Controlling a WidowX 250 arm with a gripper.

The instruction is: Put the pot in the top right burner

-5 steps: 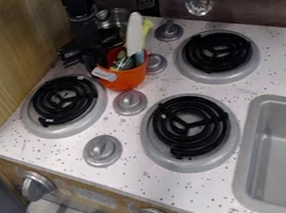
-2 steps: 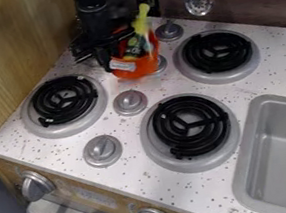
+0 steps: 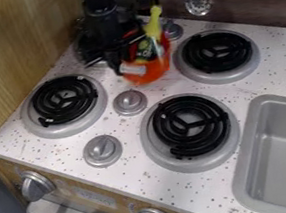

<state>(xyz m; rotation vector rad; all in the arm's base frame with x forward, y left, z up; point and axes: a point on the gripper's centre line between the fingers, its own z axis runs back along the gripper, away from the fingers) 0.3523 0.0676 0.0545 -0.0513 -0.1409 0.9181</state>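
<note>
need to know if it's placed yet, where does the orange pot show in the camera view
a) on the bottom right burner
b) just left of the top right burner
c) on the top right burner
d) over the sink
b, the orange pot shows just left of the top right burner, whose coils are uncovered.

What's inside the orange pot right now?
In the orange pot, a yellow-green object stands up past the rim, beside a dark green one. Their lower ends and the pot's bottom are hidden behind its wall.
</note>
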